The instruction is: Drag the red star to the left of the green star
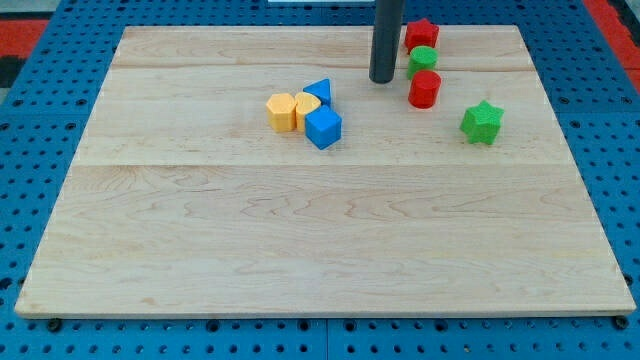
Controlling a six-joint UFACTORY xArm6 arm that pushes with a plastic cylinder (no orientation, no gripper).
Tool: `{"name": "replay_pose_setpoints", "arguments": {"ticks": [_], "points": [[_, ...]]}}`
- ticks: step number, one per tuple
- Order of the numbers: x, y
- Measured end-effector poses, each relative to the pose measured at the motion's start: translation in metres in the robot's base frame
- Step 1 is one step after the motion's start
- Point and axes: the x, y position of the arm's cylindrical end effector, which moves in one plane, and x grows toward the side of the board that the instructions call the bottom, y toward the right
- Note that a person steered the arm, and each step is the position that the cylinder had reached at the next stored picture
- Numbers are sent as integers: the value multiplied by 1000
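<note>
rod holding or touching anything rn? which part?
Nothing is held. My tip rests on the board just to the view's left of the green and red cylinders, with a small gap, touching no block.

- One camera looks down at a slant from beyond the wooden board's (pixel 320 250) bottom edge, facing its top edge.
- All four corners fit, moderately near.

No readable text, no labels, no brands, no numbers, no signs anywhere in view
</note>
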Motion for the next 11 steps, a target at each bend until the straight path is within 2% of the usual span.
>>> {"name": "replay_pose_setpoints", "arguments": {"ticks": [1, 2, 3, 5, 6, 7, 9, 11], "points": [[-7, 21], [13, 54], [31, 60], [52, 59], [51, 38], [70, 37], [75, 61], [64, 44]]}}
